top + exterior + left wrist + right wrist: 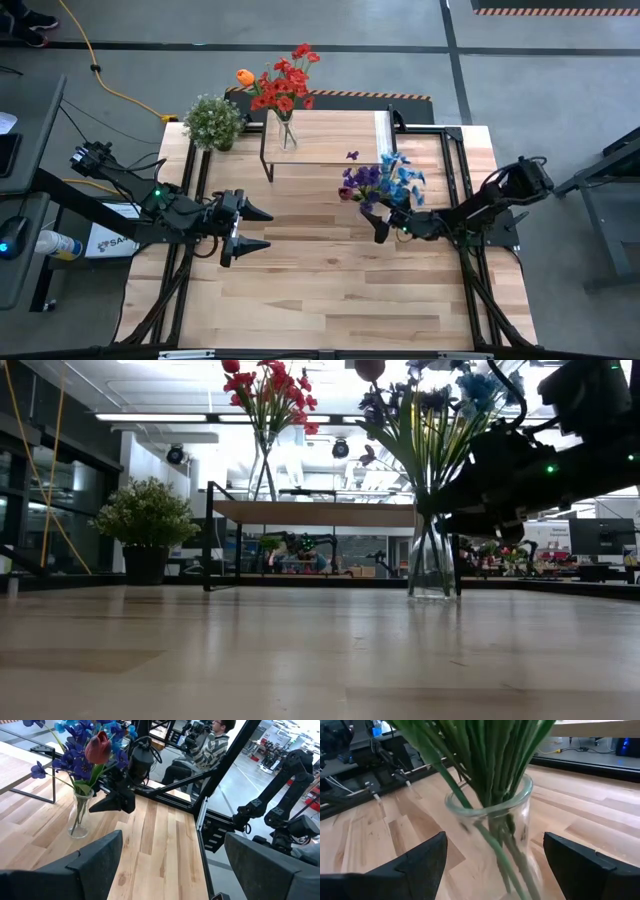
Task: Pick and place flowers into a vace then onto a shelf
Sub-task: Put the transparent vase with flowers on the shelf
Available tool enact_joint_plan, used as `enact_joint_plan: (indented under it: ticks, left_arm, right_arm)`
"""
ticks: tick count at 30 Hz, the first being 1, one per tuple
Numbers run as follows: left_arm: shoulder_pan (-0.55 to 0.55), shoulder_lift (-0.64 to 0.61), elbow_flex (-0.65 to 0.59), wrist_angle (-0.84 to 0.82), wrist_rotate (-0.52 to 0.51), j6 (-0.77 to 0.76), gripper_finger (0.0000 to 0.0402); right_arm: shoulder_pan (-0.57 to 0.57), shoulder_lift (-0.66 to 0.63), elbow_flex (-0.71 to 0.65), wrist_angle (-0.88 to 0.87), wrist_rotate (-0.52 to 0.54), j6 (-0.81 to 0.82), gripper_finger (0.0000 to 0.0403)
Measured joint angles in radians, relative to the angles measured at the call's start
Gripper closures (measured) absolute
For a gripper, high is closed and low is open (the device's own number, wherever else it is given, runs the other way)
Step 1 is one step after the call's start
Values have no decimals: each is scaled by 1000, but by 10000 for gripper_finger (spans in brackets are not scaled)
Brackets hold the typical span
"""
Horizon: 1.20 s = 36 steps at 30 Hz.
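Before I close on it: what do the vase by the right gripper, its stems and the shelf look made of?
The clear vase looks like smooth glass: the stems show through its wall and the rim glints. The thin green stems look like matte plastic, uniformly coloured, though that is a guess. The low shelf has a light wood-grain top on thin black legs, likely metal. The open right gripper stands beside the vase.

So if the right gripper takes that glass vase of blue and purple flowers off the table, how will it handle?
Probably top-heavy: the glass vase is narrow and the blue and purple flowers stand tall above it, so it may tip. Smooth glass looks slippery and breakable. The right gripper is open near its rim, a high hold.
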<state>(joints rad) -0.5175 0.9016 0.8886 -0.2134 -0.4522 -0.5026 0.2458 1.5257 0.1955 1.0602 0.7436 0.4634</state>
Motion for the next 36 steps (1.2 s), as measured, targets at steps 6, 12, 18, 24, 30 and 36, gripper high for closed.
enact_joint_plan:
  ticks: [6,12,18,24,30,36]
  left_arm:
    - [0,0,0,0,0,5,21]
    - [0,0,0,0,0,6,21]
    - [0,0,0,0,0,8,21]
    - [0,0,0,0,0,8,21]
    - [0,0,0,-21,0,8,21]
    - [0,0,0,-25,0,7,21]
  right_arm:
    - [-32,0,0,2,-21,-2,86]
    - [-54,0,26,7,-20,-55,86]
    - [-70,0,83,-40,-21,-127,86]
    - [-70,0,102,-144,-17,-77,86]
    - [-70,0,101,-165,-14,-44,86]
    - [-69,0,101,-158,-3,-41,92]
